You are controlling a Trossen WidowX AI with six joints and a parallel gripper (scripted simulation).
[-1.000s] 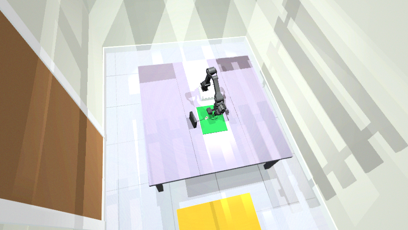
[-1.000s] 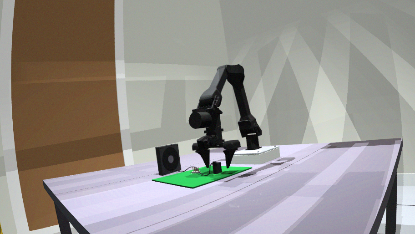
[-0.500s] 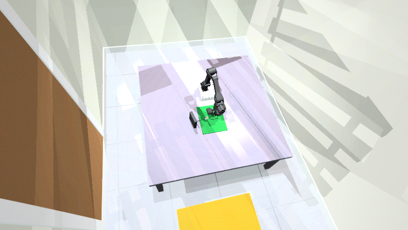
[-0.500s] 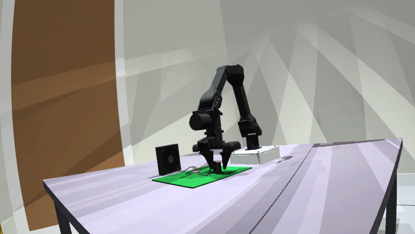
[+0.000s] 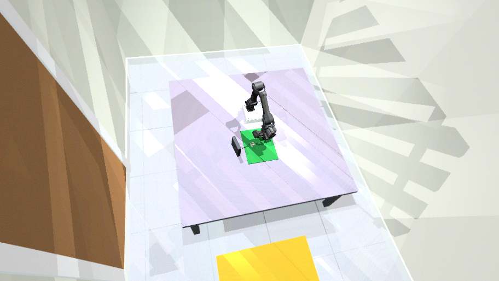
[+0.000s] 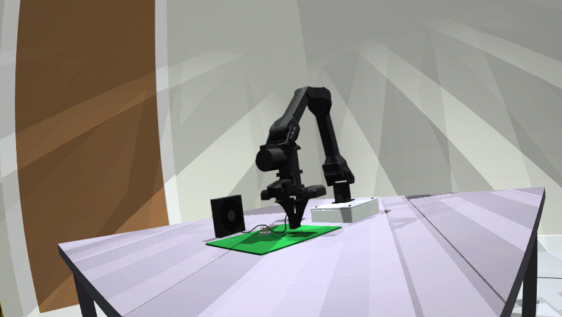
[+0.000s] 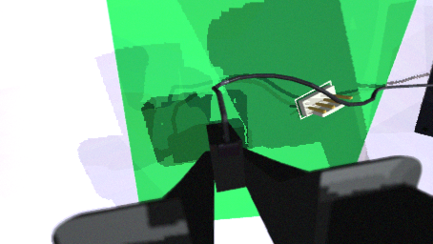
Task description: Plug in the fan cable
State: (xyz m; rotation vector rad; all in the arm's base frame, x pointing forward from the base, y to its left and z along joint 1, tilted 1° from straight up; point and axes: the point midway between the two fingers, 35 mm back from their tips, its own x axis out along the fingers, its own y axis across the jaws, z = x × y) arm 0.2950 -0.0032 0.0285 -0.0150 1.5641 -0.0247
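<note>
My gripper (image 7: 222, 153) (image 6: 294, 223) (image 5: 262, 136) is shut on the black plug (image 7: 227, 152) of the fan's cable, low over the green board (image 7: 286, 38) (image 6: 256, 246) (image 5: 261, 153). The thin dark cable (image 7: 267, 77) (image 6: 253, 228) runs from the plug's top across the board toward the black fan (image 6: 227, 215) (image 5: 236, 145) (image 7: 425, 110), which stands upright at the board's left edge. The white four-pin fan header (image 7: 318, 100) (image 6: 264, 232) (image 5: 252, 143) with brass pins sits on the board apart from the plug, to its right in the wrist view.
The arm's white base block (image 6: 346, 209) (image 5: 252, 116) stands just behind the board. The pale lilac table (image 6: 354, 267) (image 5: 244, 188) spreads around them. A yellow patch (image 5: 268, 259) lies on the floor in front of the table.
</note>
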